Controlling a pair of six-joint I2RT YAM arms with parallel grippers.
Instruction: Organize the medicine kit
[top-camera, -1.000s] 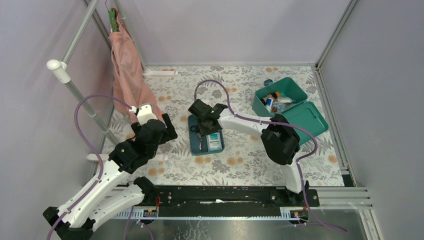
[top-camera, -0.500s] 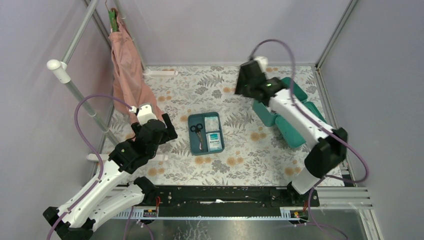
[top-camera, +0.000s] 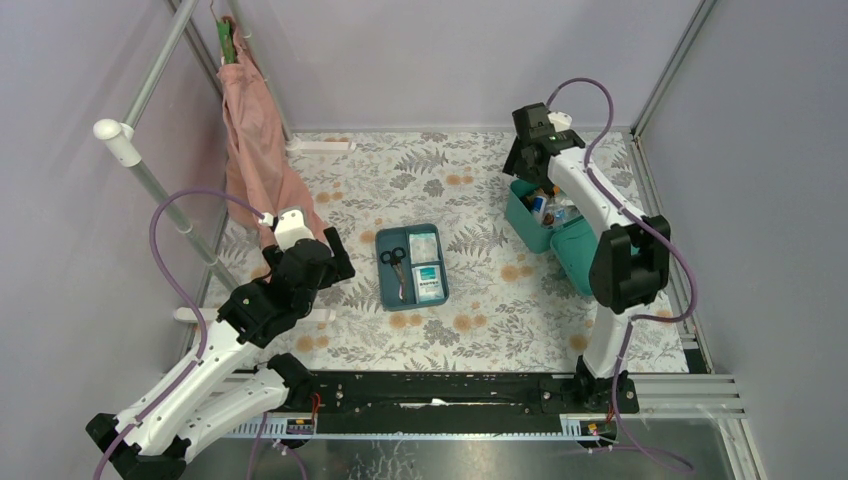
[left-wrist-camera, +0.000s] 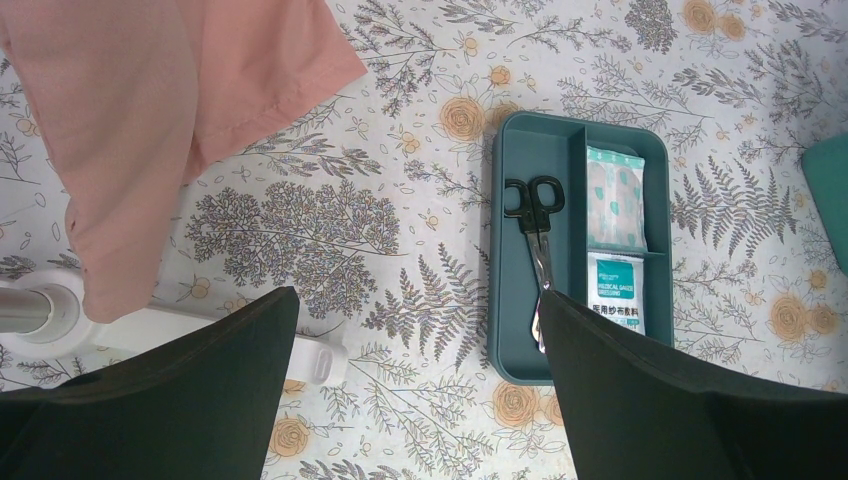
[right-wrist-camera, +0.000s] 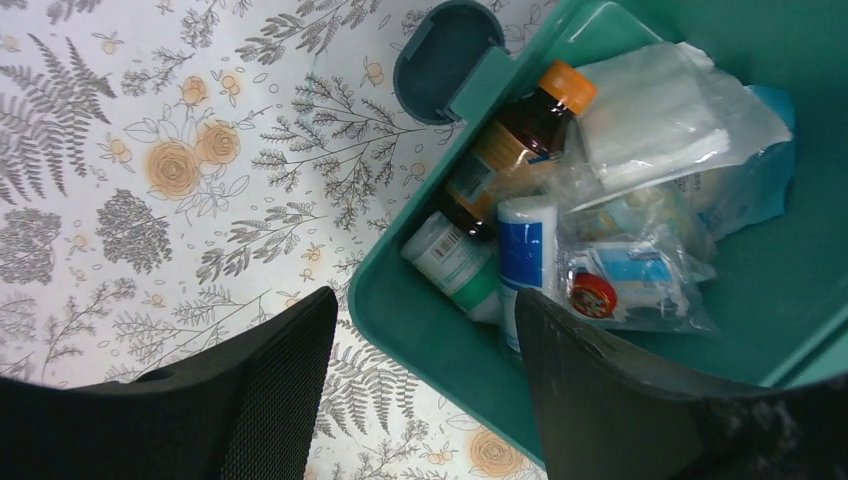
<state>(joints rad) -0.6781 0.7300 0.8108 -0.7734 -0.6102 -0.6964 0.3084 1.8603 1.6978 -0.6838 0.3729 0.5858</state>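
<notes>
The medicine kit (top-camera: 522, 226), a teal-green box with its lid open, stands at the back right. It holds a brown bottle with an orange cap (right-wrist-camera: 520, 128), a white and green bottle (right-wrist-camera: 455, 265), a blue and white tube (right-wrist-camera: 525, 250) and bagged dressings (right-wrist-camera: 670, 110). My right gripper (right-wrist-camera: 425, 300) hangs open and empty over the kit's left wall; the overhead view puts this gripper (top-camera: 528, 170) at the box's far left corner. Away to the left, my left gripper (left-wrist-camera: 418, 300) is open and empty above the floral cloth.
A darker divided tray (top-camera: 386, 290) lies mid-table, holding scissors (left-wrist-camera: 533, 215) and two dressing packets (left-wrist-camera: 615, 195). A pink cloth (top-camera: 255, 140) hangs from a slanted pole (top-camera: 150, 185) at the left. A round dark teal piece (right-wrist-camera: 447, 45) lies by the kit's corner. Walls enclose the table.
My right arm has swung from above the divided tray to the kit at the back right, and its jaws have spread wider. The left arm has not moved.
</notes>
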